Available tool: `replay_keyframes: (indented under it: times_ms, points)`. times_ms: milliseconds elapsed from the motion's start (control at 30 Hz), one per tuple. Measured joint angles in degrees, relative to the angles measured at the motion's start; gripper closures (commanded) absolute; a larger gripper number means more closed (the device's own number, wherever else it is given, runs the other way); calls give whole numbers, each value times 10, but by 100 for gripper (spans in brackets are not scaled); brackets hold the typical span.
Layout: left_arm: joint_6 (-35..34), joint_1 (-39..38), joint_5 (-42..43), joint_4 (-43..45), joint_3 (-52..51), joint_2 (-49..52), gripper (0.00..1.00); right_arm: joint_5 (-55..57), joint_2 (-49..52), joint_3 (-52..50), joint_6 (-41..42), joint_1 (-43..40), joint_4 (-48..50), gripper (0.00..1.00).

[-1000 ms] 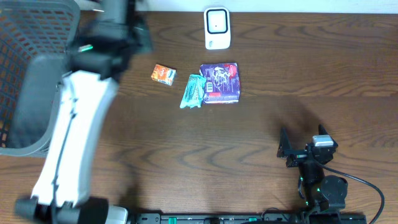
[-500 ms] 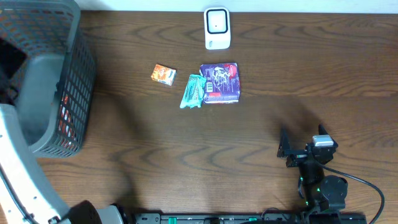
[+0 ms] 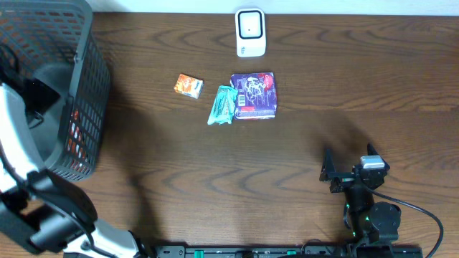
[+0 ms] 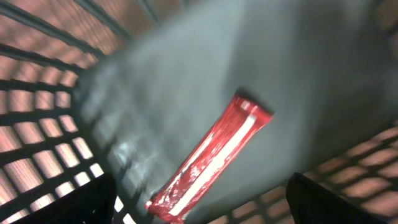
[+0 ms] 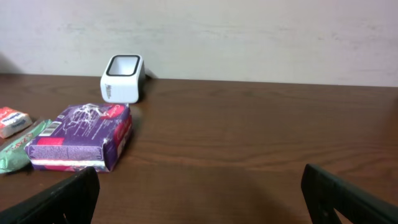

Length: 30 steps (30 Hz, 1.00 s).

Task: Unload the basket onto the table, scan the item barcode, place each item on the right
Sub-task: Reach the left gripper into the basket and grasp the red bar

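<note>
1. Checking the end effectors: the left gripper (image 4: 204,208) hangs inside the dark grey plastic mesh basket (image 3: 90,79), jaws apart and empty; the right gripper (image 5: 200,208) stands with jaws wide apart, empty.
2. Item positions: the long red foil wrapper (image 4: 208,158) lies flat on the basket floor directly below the left gripper; the purple rectangular packet (image 3: 254,94), teal snack bar (image 3: 222,104) and small orange packet (image 3: 189,85) lie ahead-left of the right gripper; the white box-shaped scanner (image 3: 250,32) stands beyond them.
3. Hazards: lifting out carelessly could snag the mesh wall and tip the basket; the teal bar touches the purple packet, so grasping one may drag the other.
4. Limits: no barcode is legible; the left wrist view is blurred.
</note>
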Motion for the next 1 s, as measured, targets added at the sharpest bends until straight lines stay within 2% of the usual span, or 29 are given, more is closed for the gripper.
replay_keyframes:
  times_ms: [133, 433, 467, 500, 533, 567, 667, 867, 1000]
  points:
    - [43, 0, 12, -1, -33, 56, 20, 0, 0, 0, 0, 0, 0, 1]
    - [112, 0, 17, 12, -103, 135, 20, 0, 0, 0, 0, 0, 0, 1]
    - [116, 0, 20, 12, -105, 140, 24, 0, 0, 0, 0, 0, 0, 1]
    - [120, 0, 20, 16, -105, 138, 34, 0, 0, 0, 0, 0, 0, 1]
    - [125, 0, 21, 21, -105, 139, 63, 0, 0, 0, 0, 0, 0, 1]
    - [132, 0, 23, 21, -105, 139, 74, 0, 0, 0, 0, 0, 0, 1]
    - [136, 0, 23, 34, -107, 142, 92, 0, 0, 0, 0, 0, 0, 1]
    - [144, 0, 19, 31, -102, 143, 93, 0, 0, 0, 0, 0, 0, 1]
    - [144, 0, 25, -3, -67, 143, 93, 0, 0, 0, 0, 0, 0, 1]
